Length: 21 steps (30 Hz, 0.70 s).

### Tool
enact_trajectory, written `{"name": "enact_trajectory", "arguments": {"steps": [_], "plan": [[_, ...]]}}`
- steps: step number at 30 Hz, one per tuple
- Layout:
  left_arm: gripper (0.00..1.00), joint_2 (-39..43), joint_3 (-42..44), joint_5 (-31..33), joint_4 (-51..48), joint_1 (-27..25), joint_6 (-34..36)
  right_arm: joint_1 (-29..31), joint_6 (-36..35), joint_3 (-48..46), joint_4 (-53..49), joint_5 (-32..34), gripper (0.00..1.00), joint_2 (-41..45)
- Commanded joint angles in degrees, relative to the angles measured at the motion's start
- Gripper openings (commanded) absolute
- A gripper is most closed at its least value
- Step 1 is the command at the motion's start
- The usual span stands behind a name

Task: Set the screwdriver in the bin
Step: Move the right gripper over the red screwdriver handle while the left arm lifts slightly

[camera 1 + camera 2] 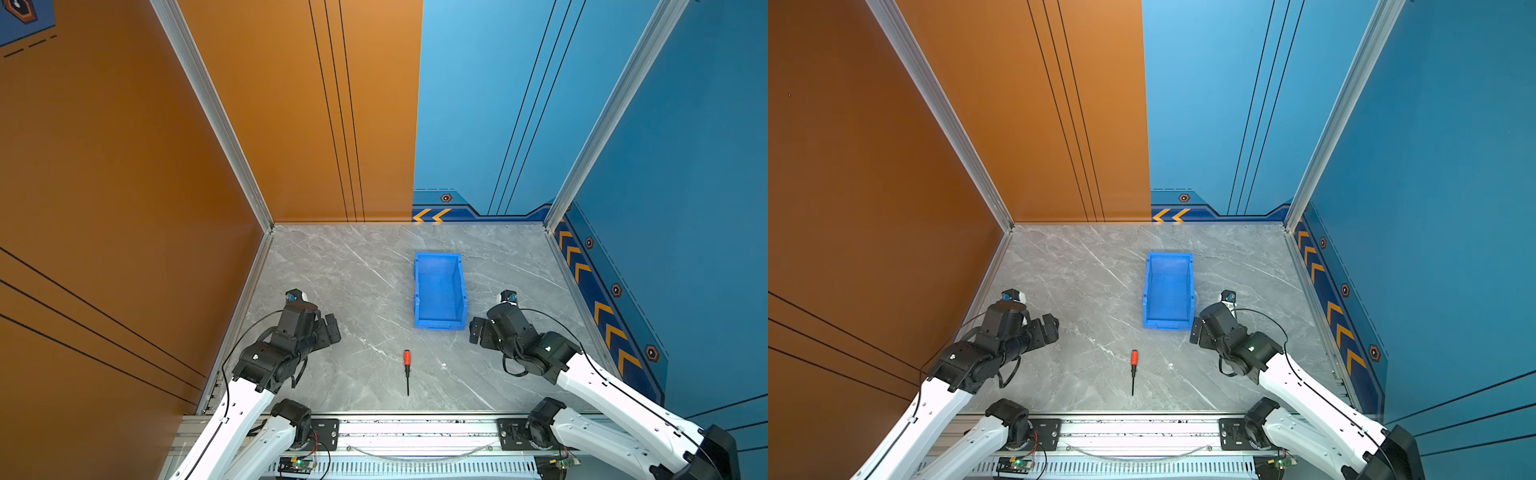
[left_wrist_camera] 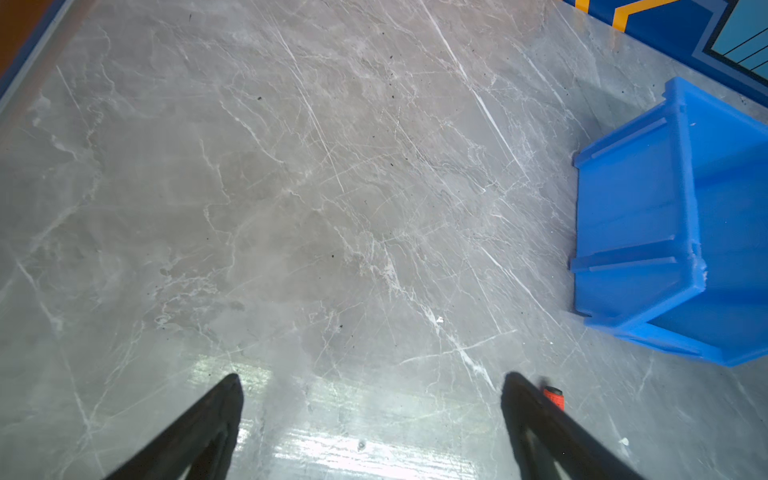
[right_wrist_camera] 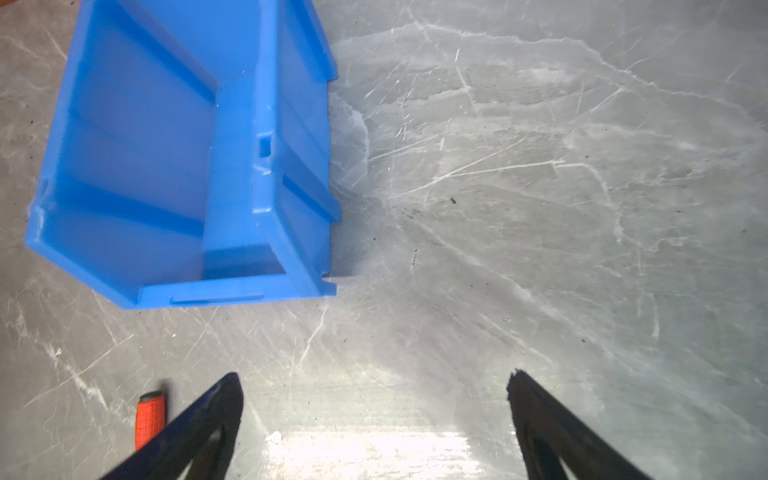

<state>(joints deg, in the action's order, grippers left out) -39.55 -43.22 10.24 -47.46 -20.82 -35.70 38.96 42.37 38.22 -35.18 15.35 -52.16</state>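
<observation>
The screwdriver (image 1: 407, 365) (image 1: 1133, 368), red-orange handle and thin dark shaft, lies flat on the grey marble table near its front edge, shaft towards the front. The blue bin (image 1: 439, 291) (image 1: 1168, 291) stands empty behind it, mid-table. My left gripper (image 1: 330, 328) (image 1: 1048, 326) hovers left of the screwdriver, open and empty. My right gripper (image 1: 476, 330) (image 1: 1196, 332) is open and empty beside the bin's front right corner. In the left wrist view the handle end (image 2: 554, 397) peeks past a finger, with the gripper (image 2: 372, 384) wide. The right wrist view shows the handle (image 3: 150, 417), bin (image 3: 166, 158) and gripper (image 3: 374, 382).
Orange wall panels (image 1: 124, 166) close the left side and the back's left half, blue ones (image 1: 685, 166) the right side and the back's right half. An aluminium rail (image 1: 415, 432) with the arm bases runs along the table's front edge. A small white speck (image 1: 444, 365) lies right of the screwdriver.
</observation>
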Motion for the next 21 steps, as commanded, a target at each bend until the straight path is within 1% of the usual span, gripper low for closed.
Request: {"name": "enact_trajectory", "arguments": {"steps": [1, 5, 8, 10, 13, 15, 17, 21], "plan": [[0.98, 1.2, 2.1, -2.3, -1.0, -0.7, -2.3, 4.7, 4.3, -0.3, -2.5, 2.0, 1.0, -1.3], [0.98, 2.2, 2.5, -4.4, 0.1, -0.6, -1.7, 14.7, 11.8, 2.2, -4.6, 9.2, 1.0, -5.4], [0.98, 2.2, 3.3, -7.4, 1.5, -0.5, -1.1, 21.9, 15.8, 6.1, -6.0, 13.2, 1.0, -10.2], [0.98, 2.3, 5.0, -8.9, 3.2, -0.5, -2.1, 25.1, 17.8, 8.2, -6.3, 14.7, 1.0, -14.2], [0.98, 2.1, 7.7, -11.0, 4.7, -0.2, -3.9, 27.7, 21.9, 10.9, -6.1, 14.5, 0.99, -19.6], [0.98, 2.6, 9.4, -12.0, 6.0, -0.3, -4.8, 30.2, 23.5, 13.1, -6.0, 16.2, 0.98, -22.3], [0.98, 3.4, 10.8, -12.1, 6.7, -0.3, -5.7, 32.1, 24.2, 15.2, -5.9, 17.4, 0.98, -25.4], [0.98, 5.2, 12.7, -12.2, 8.1, -0.3, -6.4, 32.8, 23.2, 18.0, -4.2, 14.9, 0.96, -30.9]]}}
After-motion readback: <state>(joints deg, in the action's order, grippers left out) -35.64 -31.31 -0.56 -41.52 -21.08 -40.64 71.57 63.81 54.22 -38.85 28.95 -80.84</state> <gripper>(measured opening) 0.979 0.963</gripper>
